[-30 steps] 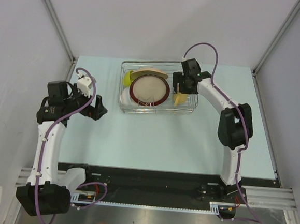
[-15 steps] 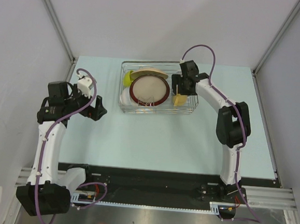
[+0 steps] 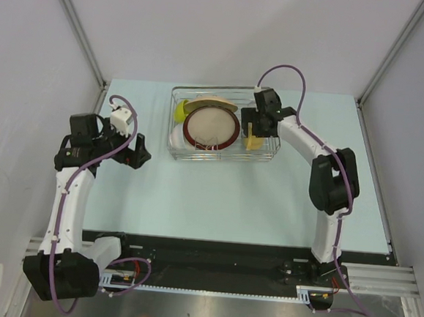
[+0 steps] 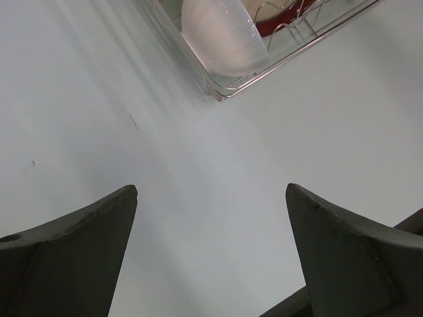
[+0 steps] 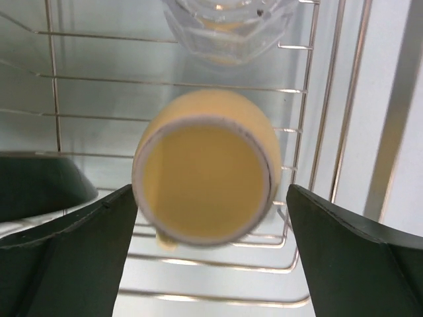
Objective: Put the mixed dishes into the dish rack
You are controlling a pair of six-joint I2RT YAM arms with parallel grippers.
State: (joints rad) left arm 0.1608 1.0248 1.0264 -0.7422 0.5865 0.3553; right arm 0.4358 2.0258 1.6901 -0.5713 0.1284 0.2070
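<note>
The dish rack (image 3: 265,157) stands at the table's far middle. In it are the tan plate with the red-brown rim (image 3: 211,128), the lime-green bowl (image 3: 180,110), the white bowl (image 3: 176,137) and the yellow mug (image 3: 254,140). My right gripper (image 3: 256,124) hovers over the rack's right end. In the right wrist view it (image 5: 211,188) is open, with the mug (image 5: 205,165) lying on the wires between its fingers, base toward the camera, apart from both. The clear glass (image 5: 228,26) lies just beyond. My left gripper (image 3: 136,153) is open and empty over the table, left of the rack.
The left wrist view shows the rack's near left corner (image 4: 221,92) with the white bowl (image 4: 218,36) inside. A tan curved piece (image 3: 216,102) sits behind the plate. Grey walls with metal posts close in the table on three sides.
My right gripper has shifted a little over the rack's right end, and the mug below it looks narrower, turned more end-on. The left arm has barely moved.
</note>
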